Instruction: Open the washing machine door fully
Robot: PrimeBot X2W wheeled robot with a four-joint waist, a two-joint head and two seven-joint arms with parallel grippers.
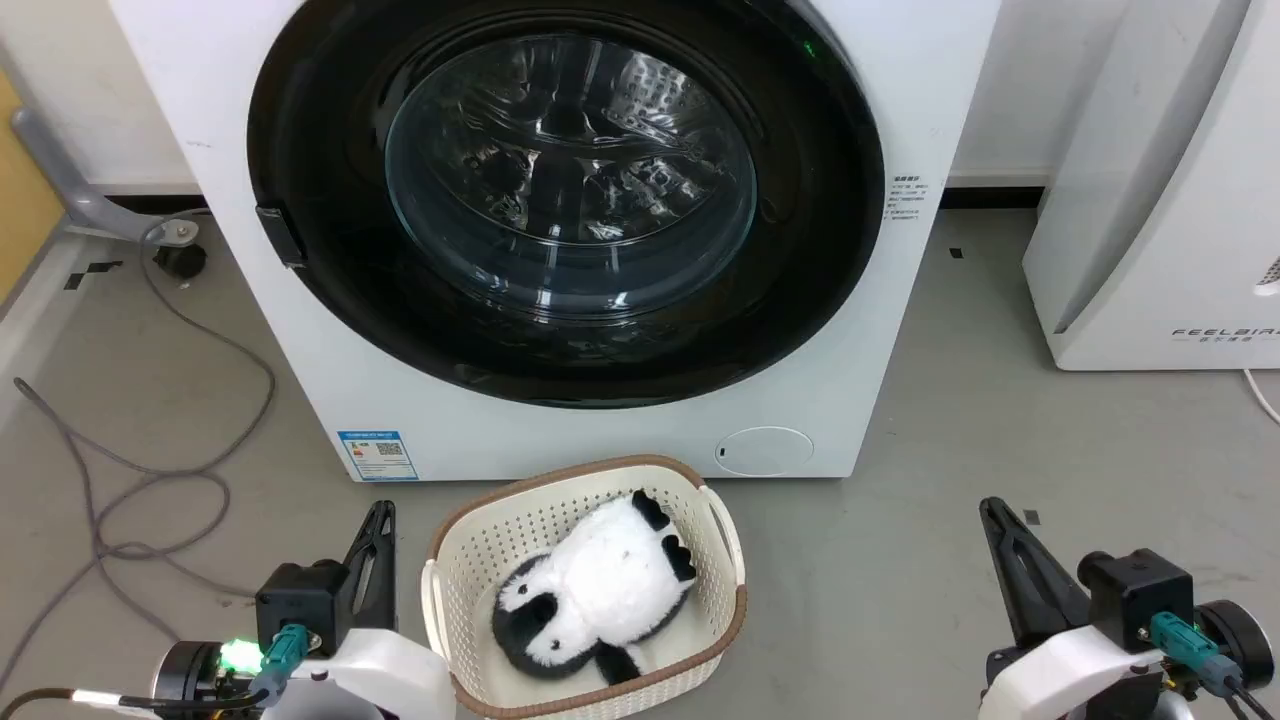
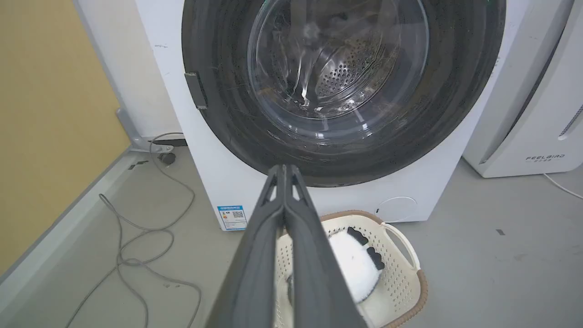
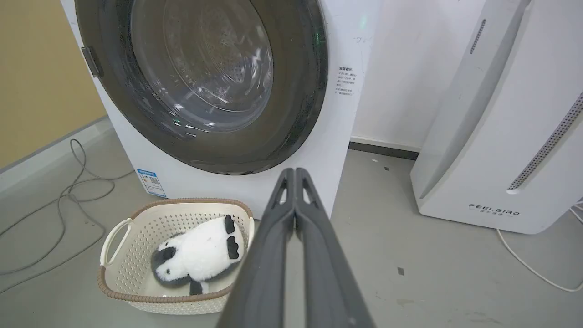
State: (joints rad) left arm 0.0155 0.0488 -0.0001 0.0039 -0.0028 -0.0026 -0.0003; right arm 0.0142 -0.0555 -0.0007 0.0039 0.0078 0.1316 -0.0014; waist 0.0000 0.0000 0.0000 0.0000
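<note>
Large round glossy black-rimmed washing machine door with a bulging clear glass centre [image 1: 565, 200]: seen shut, its rim lying flush in the front of the big white front-loading washing machine [image 1: 560, 440]. A perforated steel drum [image 2: 339, 75] is glimpsed through the glass. A small dark tab [image 1: 280, 236] is noted on the rim's left edge; hinge or catch cannot be told.

Left gripper [image 2: 283, 169], two long dark fingers: pressed together, nothing held, parked low at the left of the head view, well apart from the door. Right gripper [image 3: 295, 172]: likewise clenched and empty, low at the right, well apart from the door.

Between the grippers, just before the machine's foot, a cream perforated plastic basket with a brown rim [image 1: 437, 560] is set on the grey floor [image 1: 950, 520]. A black-and-white plush penguin [image 1: 600, 590] lies in it. Grey cables [image 1: 150, 470] are looped on the floor to the left.

Progress, as judged: nothing done yet; no contact made with the door. Left to do: an arm to be raised to the rim, the edge to be caught, the latch to be freed, the door to be swung wide. The basket is judged to sit near the swing path and might be brushed.
</note>
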